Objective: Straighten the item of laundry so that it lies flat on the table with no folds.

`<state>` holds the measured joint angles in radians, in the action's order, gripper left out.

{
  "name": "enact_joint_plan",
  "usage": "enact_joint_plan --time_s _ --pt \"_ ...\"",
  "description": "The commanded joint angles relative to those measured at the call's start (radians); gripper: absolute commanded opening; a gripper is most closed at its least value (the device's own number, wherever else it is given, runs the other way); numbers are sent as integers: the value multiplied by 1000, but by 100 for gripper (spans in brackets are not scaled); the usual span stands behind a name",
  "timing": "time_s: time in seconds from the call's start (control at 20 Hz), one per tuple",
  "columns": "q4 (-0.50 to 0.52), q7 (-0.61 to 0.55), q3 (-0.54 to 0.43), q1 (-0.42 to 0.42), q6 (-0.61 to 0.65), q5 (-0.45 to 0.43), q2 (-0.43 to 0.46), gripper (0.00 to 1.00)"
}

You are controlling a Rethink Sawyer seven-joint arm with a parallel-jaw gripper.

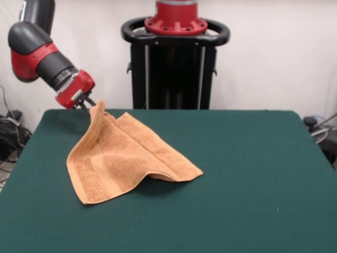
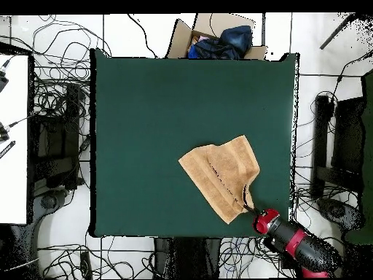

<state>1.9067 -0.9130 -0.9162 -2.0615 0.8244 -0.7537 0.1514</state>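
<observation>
Pincer: the pincer [image 1: 90,104] is clamped on one corner of the towel [image 1: 126,158], right at the tip of the red and black arm [image 1: 45,58], and that corner is up off the table [image 1: 253,174].
Pincer, from above: the pincer [image 2: 251,207] sits near the table's edge on the robot's side, the arm [image 2: 295,244] reaching in at a slant from beyond that edge.
Towel: the orange-tan towel [image 2: 222,175] hangs down and away from the pincer, peaked at the gripped corner and spreading wide as it drops to the table.
Towel's lie: not flat here; a ridge runs down from the pincer, one flap is draped over the layer beneath, and the edge farthest from the pincer in the front view curls up with a shadow under it.
Bands: a flat woven band shows along the low edge, well away from the pincer.
Table: the dark green table [image 2: 146,109] carries the towel's lower part; most of its top stretches off away from the pincer.
Pedestal: the black and red pedestal [image 1: 175,58] stands behind the table, off to one side of the pincer.
Box: a cardboard box [image 2: 218,36] holding dark blue cloth lies past the table's far edge in the overhead view, well apart from the pincer.
</observation>
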Motion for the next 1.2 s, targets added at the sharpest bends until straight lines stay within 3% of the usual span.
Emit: enact_joint_plan --time_s 0.05,0.3,1.2 --pt "-160 240 75 37 130 41 -2 0" --pt "-204 294 88 42 151 17 -8 0" --pt "-270 405 93 48 211 79 12 0"
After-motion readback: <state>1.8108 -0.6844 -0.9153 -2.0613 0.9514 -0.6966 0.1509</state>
